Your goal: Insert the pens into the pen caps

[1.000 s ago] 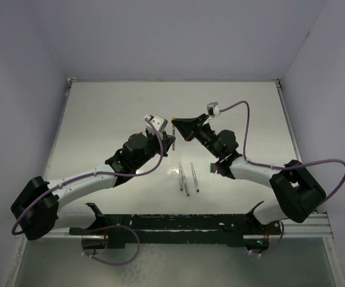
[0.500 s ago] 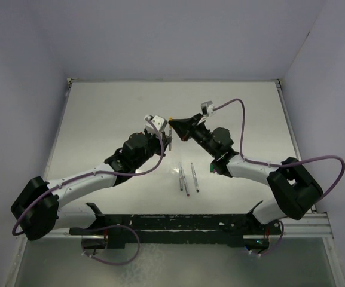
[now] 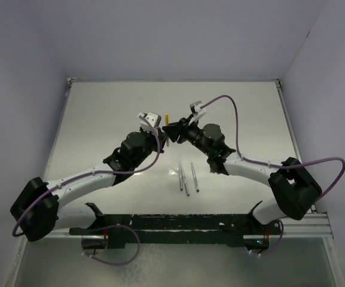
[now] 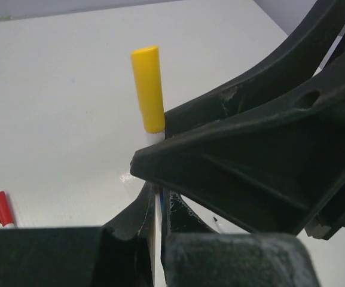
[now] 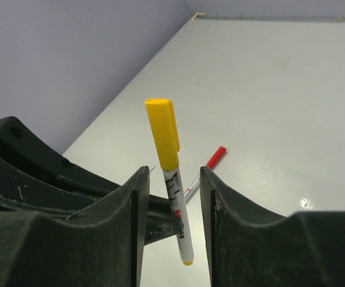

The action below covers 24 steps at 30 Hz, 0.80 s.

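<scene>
The yellow cap [image 5: 163,134] sits on the top end of a pen [image 5: 178,215] held upright above the table [image 3: 100,119]. The left gripper [image 4: 158,230] is clamped on the barrel below the cap. The right gripper [image 5: 173,176] straddles the barrel just under the cap, its fingers apart and apparently not touching it. This capping looks finished. Next, the right arm should draw clear and go for the three bare pens [image 3: 187,176], which lie on the base side of the cap. A red-capped pen [image 5: 213,158] lies on the table below the cap.

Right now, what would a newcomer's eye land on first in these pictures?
The yellow cap, seated on a pen that the left gripper holds upright mid-table, with the right gripper open around it. A red-capped pen lies flat nearby, and three uncapped pens lie side by side toward the near edge.
</scene>
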Each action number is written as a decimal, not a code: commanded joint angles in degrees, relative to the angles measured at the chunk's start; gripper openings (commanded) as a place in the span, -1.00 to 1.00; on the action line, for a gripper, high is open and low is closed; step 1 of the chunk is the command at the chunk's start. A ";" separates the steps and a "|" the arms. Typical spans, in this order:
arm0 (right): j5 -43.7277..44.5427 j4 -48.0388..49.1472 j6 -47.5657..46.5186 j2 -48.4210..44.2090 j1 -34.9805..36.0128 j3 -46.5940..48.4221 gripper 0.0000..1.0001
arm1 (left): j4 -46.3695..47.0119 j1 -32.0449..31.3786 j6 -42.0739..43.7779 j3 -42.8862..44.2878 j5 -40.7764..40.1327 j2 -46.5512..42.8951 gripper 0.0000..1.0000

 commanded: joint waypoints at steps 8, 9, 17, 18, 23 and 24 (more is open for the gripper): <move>14.18 -7.36 -9.10 -11.37 1.17 1.58 0.10 | -8.10 0.38 -4.66 -0.67 -7.17 0.53 -1.00; 15.54 -7.95 -9.62 -12.64 1.18 1.07 0.10 | -9.95 0.44 -4.96 -0.08 -8.54 1.16 -1.00; 24.17 -16.30 -10.00 -22.75 1.16 -2.75 0.10 | -24.92 4.34 -5.77 11.41 -14.72 14.71 -1.00; 24.75 -17.50 -9.98 -23.83 1.18 -3.10 0.10 | -25.18 4.93 -5.73 11.93 -14.42 16.02 -1.00; 27.08 -22.43 -9.45 -28.29 1.14 -4.94 0.10 | -26.76 7.40 -6.65 14.16 -12.90 20.58 -1.00; 27.55 -23.16 -9.23 -28.93 1.15 -5.37 0.11 | -27.39 7.98 -6.90 14.75 -12.55 21.57 -1.00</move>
